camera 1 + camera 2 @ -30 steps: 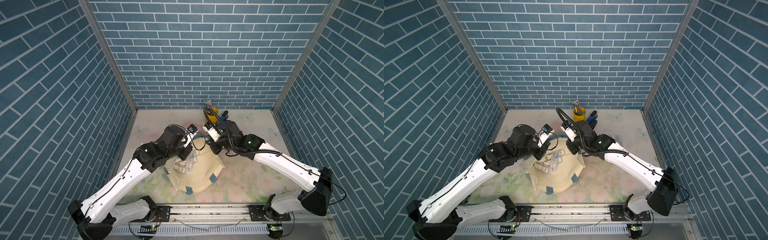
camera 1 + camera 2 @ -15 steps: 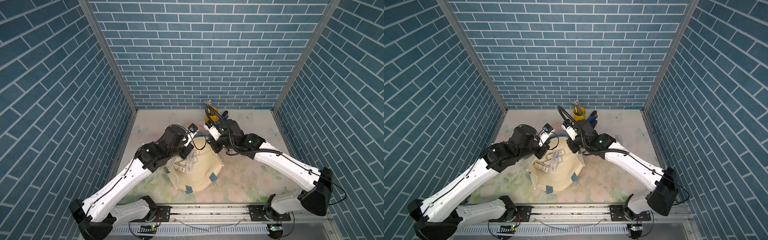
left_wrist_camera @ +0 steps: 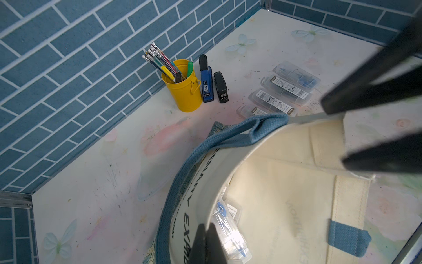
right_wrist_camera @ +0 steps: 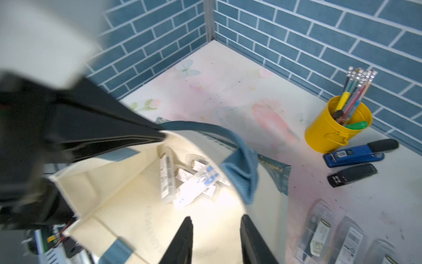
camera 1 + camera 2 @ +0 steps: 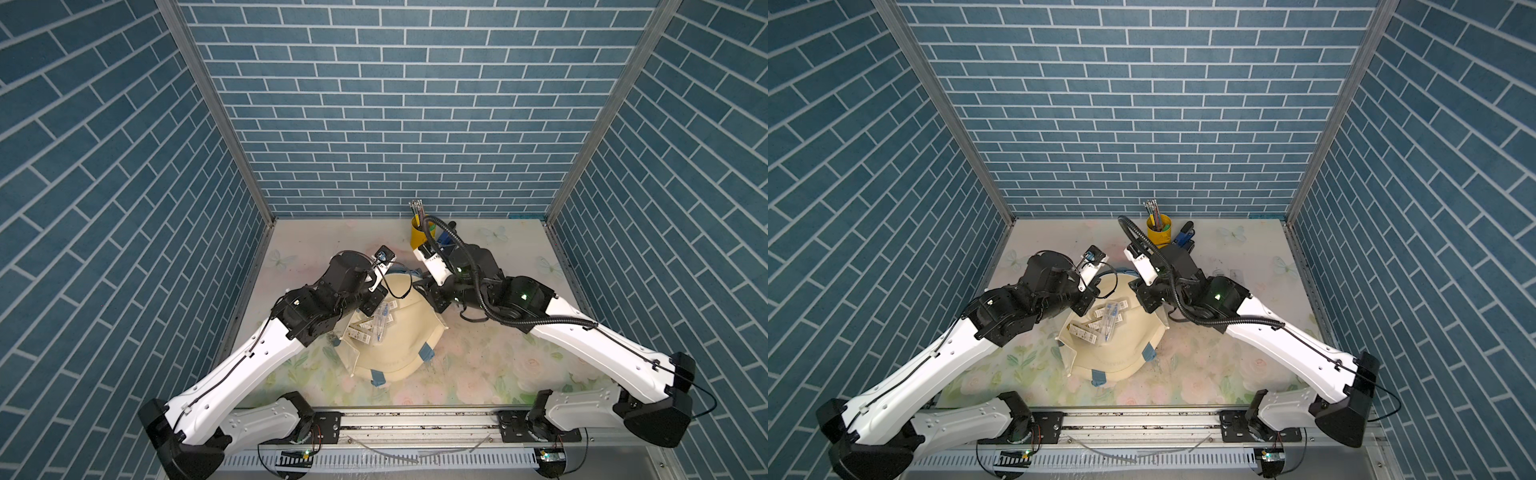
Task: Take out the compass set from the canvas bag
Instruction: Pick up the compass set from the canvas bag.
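The cream canvas bag (image 5: 399, 353) (image 5: 1121, 353) lies open at the table's centre, its blue handle (image 3: 228, 134) draped over the rim. Several clear compass set cases (image 5: 380, 320) (image 5: 1106, 320) (image 4: 196, 182) lie inside; one with a blue label (image 3: 226, 226) sits against the bag wall. My left gripper (image 5: 371, 302) (image 3: 206, 225) is shut on the bag's rim, holding the mouth up. Over the opposite side of the mouth, my right gripper (image 5: 432, 299) (image 4: 215, 228) hangs open with nothing between its fingers (image 4: 185, 237).
A yellow pencil cup (image 5: 1158, 232) (image 3: 182, 91) stands at the back wall. A blue stapler (image 3: 206, 84) and a black stapler (image 3: 221, 88) lie next to it. Several more clear cases (image 3: 285, 91) (image 4: 331, 233) lie on the table beyond the bag, under my right arm.
My right gripper's jaws have opened. My left gripper's jaws have closed fully on the bag's rim. My left arm has barely shifted, while my right gripper has risen a little.
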`<state>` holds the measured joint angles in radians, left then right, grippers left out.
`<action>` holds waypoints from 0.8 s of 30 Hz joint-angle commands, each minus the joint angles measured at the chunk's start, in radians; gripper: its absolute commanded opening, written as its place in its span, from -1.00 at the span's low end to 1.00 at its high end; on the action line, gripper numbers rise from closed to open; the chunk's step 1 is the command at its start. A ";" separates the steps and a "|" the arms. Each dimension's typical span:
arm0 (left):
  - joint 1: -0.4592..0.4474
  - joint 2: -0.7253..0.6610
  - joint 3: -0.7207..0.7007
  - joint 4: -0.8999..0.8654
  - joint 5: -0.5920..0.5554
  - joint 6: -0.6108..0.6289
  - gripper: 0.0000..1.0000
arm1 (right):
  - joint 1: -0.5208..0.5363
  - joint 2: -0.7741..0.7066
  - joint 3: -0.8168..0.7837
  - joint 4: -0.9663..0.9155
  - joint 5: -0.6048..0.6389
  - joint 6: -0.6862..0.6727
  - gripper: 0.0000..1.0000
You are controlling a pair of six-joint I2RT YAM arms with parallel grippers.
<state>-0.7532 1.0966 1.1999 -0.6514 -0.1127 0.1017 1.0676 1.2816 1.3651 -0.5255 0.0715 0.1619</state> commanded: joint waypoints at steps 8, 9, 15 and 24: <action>0.002 -0.009 0.011 0.073 -0.009 -0.026 -1.00 | 0.152 0.098 -0.245 0.337 0.072 0.121 -0.38; 0.002 -0.011 0.011 0.072 -0.009 -0.026 -1.00 | 0.152 0.102 -0.273 0.364 0.067 0.126 -0.38; 0.002 -0.037 0.009 0.067 -0.017 -0.028 -1.00 | 0.152 0.116 -0.448 0.523 0.029 0.178 -0.40; 0.002 -0.055 -0.022 0.090 -0.023 -0.051 -1.00 | 0.135 0.139 -0.516 0.599 0.077 0.279 -0.50</action>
<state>-0.7502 1.0691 1.1862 -0.6296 -0.1307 0.0685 1.2121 1.4059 0.8753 0.0006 0.1097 0.3588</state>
